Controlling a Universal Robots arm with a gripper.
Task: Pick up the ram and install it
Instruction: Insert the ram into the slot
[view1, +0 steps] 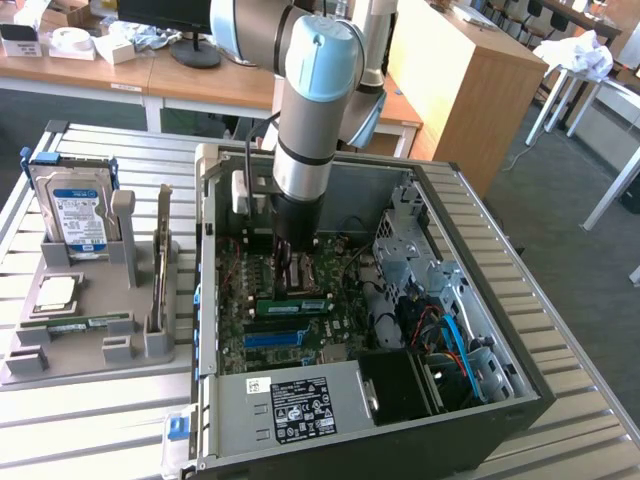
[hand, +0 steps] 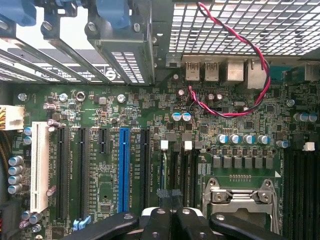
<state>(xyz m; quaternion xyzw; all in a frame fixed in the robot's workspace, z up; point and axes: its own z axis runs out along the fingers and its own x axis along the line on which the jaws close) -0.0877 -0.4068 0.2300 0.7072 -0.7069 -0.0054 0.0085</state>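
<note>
while the arm reaches down into the open computer case (view1: 470, 330), the gripper (view1: 288, 262) hangs over the motherboard (view1: 300, 300) with its fingers (hand: 172, 210) pressed together, pads meeting in a single seam. nothing is clamped between them in the wrist view. the fingertips stand just above the ram (view1: 293, 304), a thin green stick lying across the board at about 6 o'clock from the gripper in the exterior view; whether they touch it i cannot tell. just beside the ram, further toward 6 o'clock, lies a blue slot strip (view1: 273, 339). in the wrist view the closed fingertips sit between a blue slot (hand: 123, 170) and the silver processor socket (hand: 240, 200), with a red-and-black twisted wire (hand: 260, 65) looping over the board well apart from them. at 9 o'clock from the case, a grey holder (view1: 90, 330) on the slatted table (view1: 80, 430) carries a hard drive (view1: 75, 210), standing upright, and a square silver chip (view1: 55, 293).
</note>
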